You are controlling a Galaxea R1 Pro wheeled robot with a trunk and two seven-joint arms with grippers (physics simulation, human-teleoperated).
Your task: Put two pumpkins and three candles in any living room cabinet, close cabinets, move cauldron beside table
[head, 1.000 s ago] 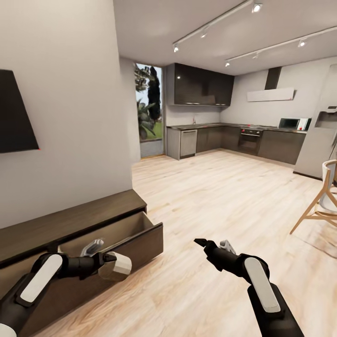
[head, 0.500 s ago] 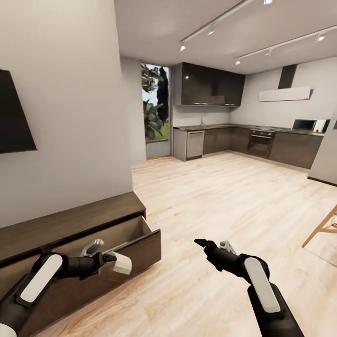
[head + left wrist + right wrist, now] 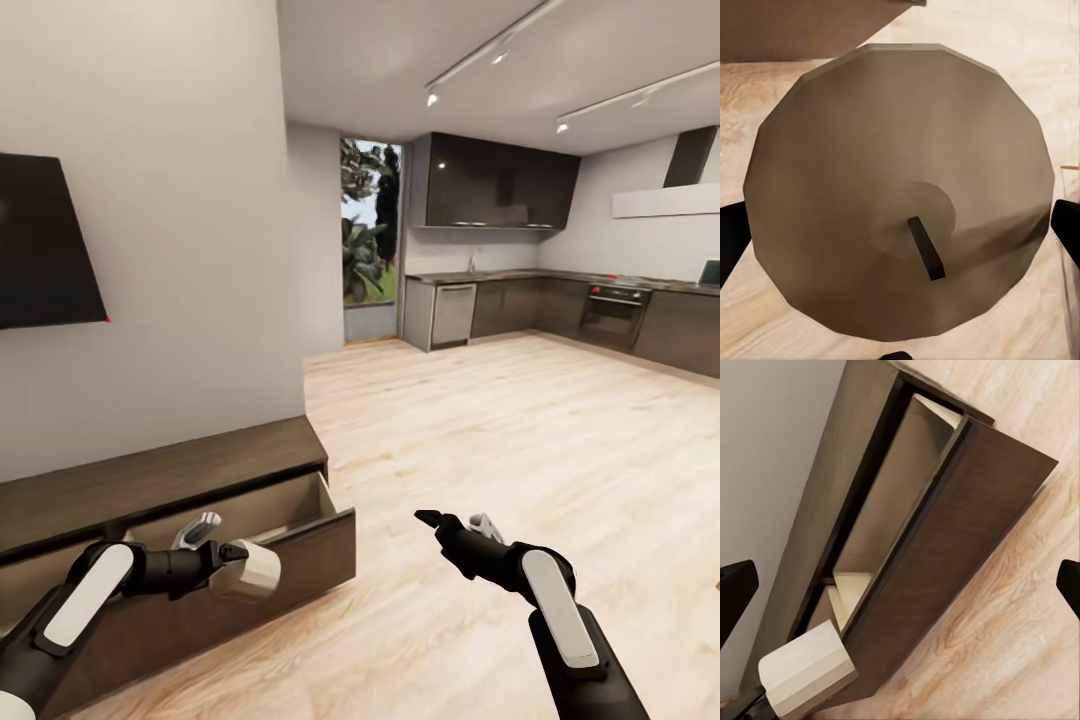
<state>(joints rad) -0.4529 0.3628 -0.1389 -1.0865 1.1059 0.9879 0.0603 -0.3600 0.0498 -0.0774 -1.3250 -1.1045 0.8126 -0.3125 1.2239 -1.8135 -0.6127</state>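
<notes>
Left hand (image 3: 232, 556) grips a candle (image 3: 247, 571) beside the open cabinet (image 3: 240, 520) drawer — right hand (image 3: 455, 520) spread wide, empty.

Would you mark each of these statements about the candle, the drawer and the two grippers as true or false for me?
1. The left gripper holds a candle. True.
2. The cabinet drawer is shut. False: it stands pulled open.
3. The right gripper holds a pumpkin. False: it is open and empty.
4. The candle has a dark wick. True.
5. The candle lies inside the drawer. False: it is gripped in front of it.
</notes>
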